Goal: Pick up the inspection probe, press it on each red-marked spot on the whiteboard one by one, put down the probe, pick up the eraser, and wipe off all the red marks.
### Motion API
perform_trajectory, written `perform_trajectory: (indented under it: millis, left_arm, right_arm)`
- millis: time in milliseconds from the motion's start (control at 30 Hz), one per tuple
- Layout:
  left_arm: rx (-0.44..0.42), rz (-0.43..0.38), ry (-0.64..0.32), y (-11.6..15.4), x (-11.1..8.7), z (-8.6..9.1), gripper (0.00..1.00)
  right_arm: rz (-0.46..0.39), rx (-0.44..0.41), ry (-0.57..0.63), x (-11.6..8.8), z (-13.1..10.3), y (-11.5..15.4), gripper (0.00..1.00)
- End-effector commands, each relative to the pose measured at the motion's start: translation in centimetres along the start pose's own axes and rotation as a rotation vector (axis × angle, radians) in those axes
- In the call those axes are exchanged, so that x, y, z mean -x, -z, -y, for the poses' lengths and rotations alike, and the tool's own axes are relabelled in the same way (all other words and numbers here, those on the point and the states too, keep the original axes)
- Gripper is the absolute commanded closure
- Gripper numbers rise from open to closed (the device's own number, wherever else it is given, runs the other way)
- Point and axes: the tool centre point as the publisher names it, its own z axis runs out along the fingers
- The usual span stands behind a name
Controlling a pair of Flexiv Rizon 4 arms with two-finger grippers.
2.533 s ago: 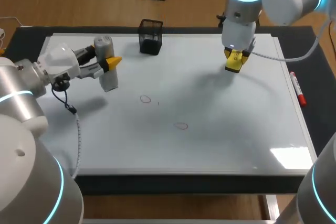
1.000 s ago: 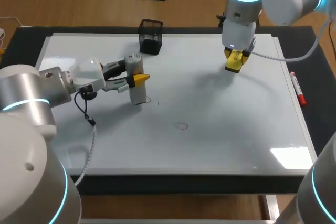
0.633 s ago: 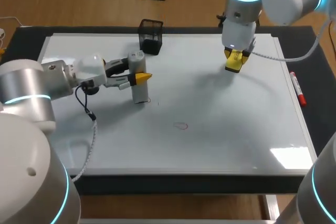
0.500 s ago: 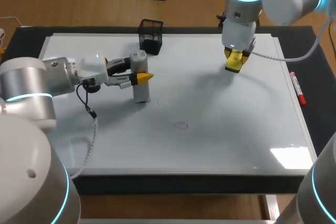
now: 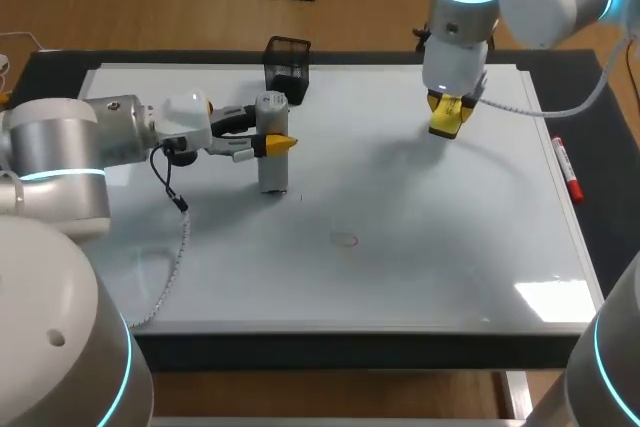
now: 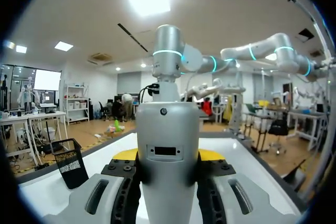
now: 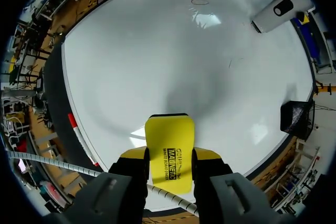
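Observation:
The grey cylindrical probe [image 5: 272, 147] stands upright with its lower end on the whiteboard [image 5: 430, 247], left of centre. My left gripper [image 5: 276, 144] is shut on its upper half; in the left wrist view the probe [image 6: 168, 150] fills the gap between the yellow tips. One small red ring mark [image 5: 345, 239] shows near the board's middle, also in the right wrist view as mark [image 7: 200, 2]. Any mark under the probe's foot is hidden. My right gripper [image 5: 449, 117] hangs over the far right of the board, shut on the yellow eraser [image 7: 169, 148].
A black mesh basket [image 5: 287, 69] stands at the board's far edge, just behind the probe. A red marker [image 5: 567, 169] lies on the black mat beyond the board's right edge. My left arm stretches across the board's left part.
My left arm carried the probe rightward from the board's left side, turned it upright and set its foot where a left red ring showed earlier. The right arm and eraser stayed still.

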Motion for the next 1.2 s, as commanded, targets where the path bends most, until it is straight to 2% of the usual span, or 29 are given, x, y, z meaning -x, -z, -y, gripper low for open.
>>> perform_trajectory:
  millis: [33,667,1200]
  left_arm:
    - [-0.003,-0.017,0.006,0.1,0.2,-0.2,1.0]
    - [-0.004,-0.025,-0.002,0.6,-0.3,-1.4,1.0]
    - [-0.008,-0.027,-0.01,0.7,-0.5,-1.2,1.0]
  right_arm:
    - [-0.003,-0.001,0.001,0.0,0.1,0.1,1.0]
    - [-0.003,-0.001,0.001,0.0,0.1,0.1,1.0]
    - [-0.003,-0.001,0.001,0.0,0.1,0.1,1.0]
